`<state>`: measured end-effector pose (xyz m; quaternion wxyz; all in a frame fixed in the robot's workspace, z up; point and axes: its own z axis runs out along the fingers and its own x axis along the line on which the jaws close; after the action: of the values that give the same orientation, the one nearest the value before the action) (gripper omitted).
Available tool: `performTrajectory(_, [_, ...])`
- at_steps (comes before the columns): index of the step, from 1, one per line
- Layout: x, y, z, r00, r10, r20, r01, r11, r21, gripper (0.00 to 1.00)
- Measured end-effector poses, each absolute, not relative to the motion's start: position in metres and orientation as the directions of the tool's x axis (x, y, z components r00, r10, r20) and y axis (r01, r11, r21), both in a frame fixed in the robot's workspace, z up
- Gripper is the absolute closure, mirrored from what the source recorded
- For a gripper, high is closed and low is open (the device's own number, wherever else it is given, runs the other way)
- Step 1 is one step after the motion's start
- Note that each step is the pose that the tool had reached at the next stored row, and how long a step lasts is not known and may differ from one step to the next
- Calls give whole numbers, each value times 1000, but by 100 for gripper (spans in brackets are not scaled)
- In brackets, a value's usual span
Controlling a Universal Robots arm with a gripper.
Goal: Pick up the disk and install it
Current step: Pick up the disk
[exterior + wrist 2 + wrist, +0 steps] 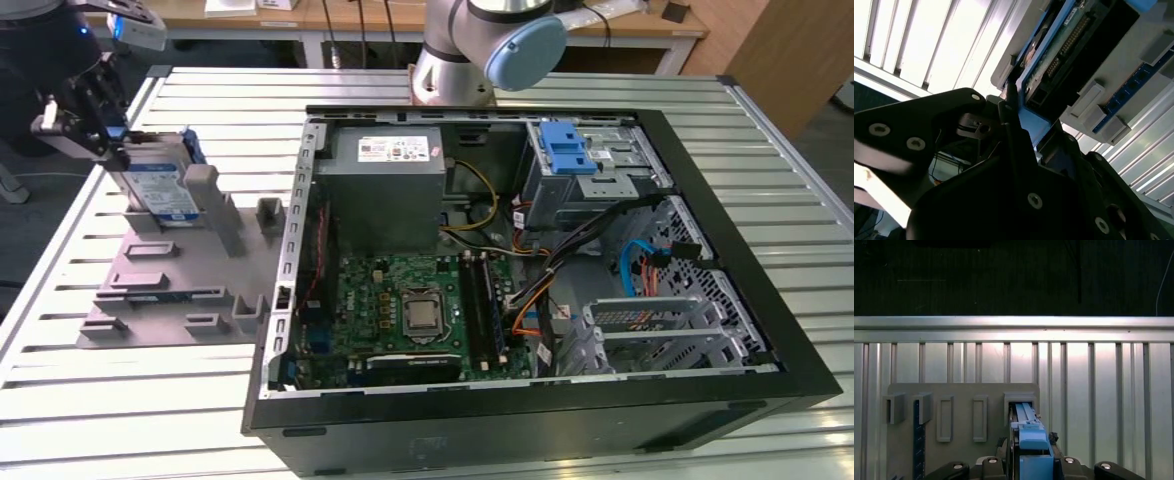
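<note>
The disk stands on edge in a slot of the grey fixture plate, left of the open computer case in the exterior view. Its silver face, blue-and-white label and blue frame show. My gripper is at the disk's upper edge, shut on it. In the first wrist view the disk's blue frame sits between the gripper's two fingers, its far end in a slot of the fixture plate. In the second wrist view a thin black finger presses against the disk's blue edge.
The open computer case lies flat on the slatted metal table, with a drive cage with a blue latch at its far right corner and a grey power supply box beside it. The arm's base stands behind the case.
</note>
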<state>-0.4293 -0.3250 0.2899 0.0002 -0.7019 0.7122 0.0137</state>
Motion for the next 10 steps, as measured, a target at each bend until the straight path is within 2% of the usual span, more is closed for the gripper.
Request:
performTrajectory(1, [-429, -325, 290, -15, -1000, -19, -1000, 14, 19, 64])
performTrajectory(10, [-429, -325, 295, -15, -1000, -17, -1000, 14, 19, 64])
